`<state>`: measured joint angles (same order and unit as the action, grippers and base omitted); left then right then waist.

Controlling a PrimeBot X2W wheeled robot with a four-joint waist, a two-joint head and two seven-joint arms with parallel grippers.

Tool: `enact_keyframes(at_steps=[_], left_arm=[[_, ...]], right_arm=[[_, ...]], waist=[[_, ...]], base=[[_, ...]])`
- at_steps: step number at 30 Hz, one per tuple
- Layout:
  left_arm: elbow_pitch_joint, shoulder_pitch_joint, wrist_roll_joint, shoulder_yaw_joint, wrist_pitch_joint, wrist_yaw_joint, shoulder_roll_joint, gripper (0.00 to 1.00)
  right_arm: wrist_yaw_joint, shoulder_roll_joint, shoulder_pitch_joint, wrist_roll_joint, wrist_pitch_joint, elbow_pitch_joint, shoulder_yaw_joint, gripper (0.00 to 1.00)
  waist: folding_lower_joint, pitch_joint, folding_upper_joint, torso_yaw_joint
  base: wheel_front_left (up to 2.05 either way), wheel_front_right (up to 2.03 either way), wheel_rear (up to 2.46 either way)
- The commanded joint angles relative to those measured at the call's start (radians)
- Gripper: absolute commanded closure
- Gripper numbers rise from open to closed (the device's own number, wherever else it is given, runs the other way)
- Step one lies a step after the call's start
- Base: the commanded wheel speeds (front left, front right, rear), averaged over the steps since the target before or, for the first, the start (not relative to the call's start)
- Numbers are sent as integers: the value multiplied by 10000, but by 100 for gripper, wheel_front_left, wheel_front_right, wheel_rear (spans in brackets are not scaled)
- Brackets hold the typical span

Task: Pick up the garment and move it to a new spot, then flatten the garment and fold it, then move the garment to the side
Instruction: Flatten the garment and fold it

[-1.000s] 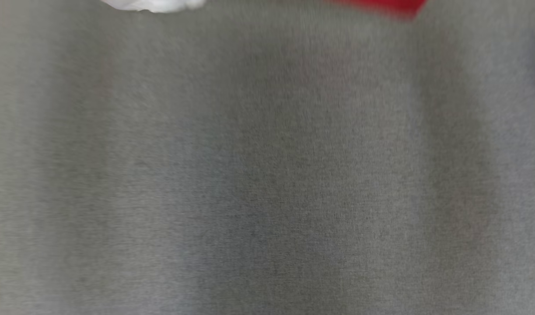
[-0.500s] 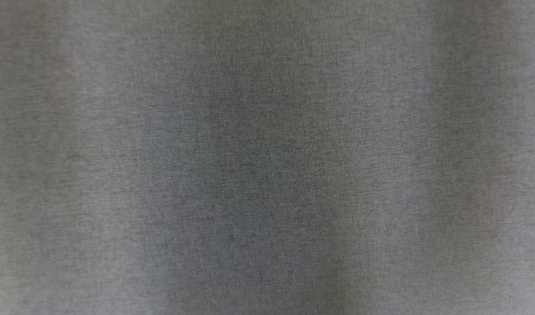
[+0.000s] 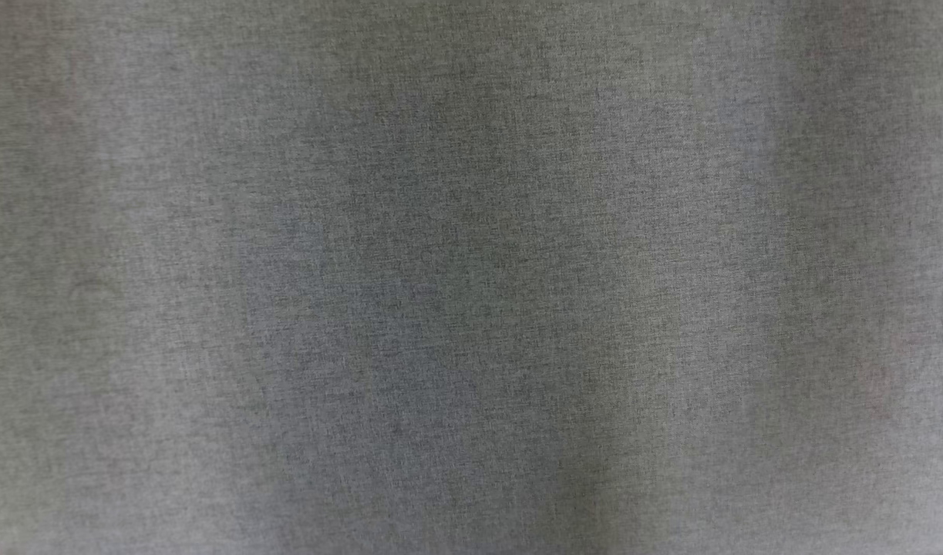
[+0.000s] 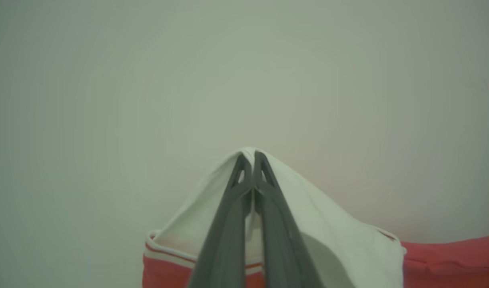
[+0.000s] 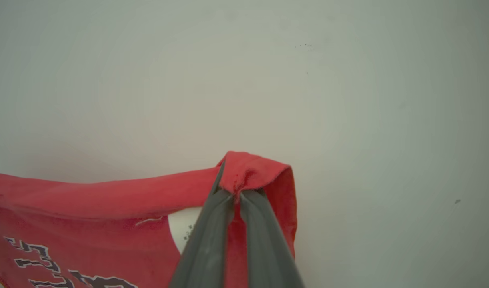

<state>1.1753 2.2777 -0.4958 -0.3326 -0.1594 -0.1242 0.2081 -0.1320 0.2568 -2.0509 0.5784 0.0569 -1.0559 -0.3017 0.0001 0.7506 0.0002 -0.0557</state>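
- Mostly, a grey surface (image 3: 471, 277) is seen in the head view, close up and slightly out of focus. A fine woven grain is visible, crossed by soft vertical bands of lighter and darker shade. Whether it is a counter covering or something else cannot be told.
- A pale backdrop (image 4: 244, 60), smooth and off-white, is seen behind the left hand in the left wrist view. The same plain backdrop (image 5: 348, 100) is seen in the right wrist view, marked by a few tiny dark specks.
- The garment (image 4: 340, 236) is held between both hands, in front of that backdrop.
- The left hand (image 4: 252, 154) is closed on a white part of the garment. Its two dark fingers (image 4: 224, 240) are pressed together. White cloth is draped over the tips and falls away on both sides in a tent shape.
- The right hand (image 5: 236, 195) is closed on a red part of the garment (image 5: 88, 196). Its tips are buried in a bunched fold of red cloth, which wraps over them and hangs down just beside one finger.
- From the right hand, the red edge is stretched in a fairly straight line toward the left of the right wrist view.
- The cloth looks like a soft knit. The white section ends in a red band (image 4: 168, 268) edged with thin stripes. Dark lettering (image 5: 48, 262) outlined in white is printed on the red body. The fingers are matte grey, long and tapered, with small triangular openings near the tips.
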Motion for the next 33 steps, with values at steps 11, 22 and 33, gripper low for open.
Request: enact_keyframes(at_steps=[11,22,33], left_arm=[[-157,-961,-394,-899,-382,-48,-88,100],[-3291,-5736,-2932,-1858,-718,-51,1202,100],[-8291,-13480,-3982,-1073,-1054,1413,2030,100]], right_arm=[[24,5,623,810,206,47,-862,100],[24,668,4300,2763,93,2068,-1866,100],[24,1591,10962,4220,369,5364,-2102,100]], waist=[[-1,-193,-2,-69],[-1,-1782,-2,202],[-1,-4002,-2,393]], base=[[0,0,0],[0,0,0],[0,0,0]])
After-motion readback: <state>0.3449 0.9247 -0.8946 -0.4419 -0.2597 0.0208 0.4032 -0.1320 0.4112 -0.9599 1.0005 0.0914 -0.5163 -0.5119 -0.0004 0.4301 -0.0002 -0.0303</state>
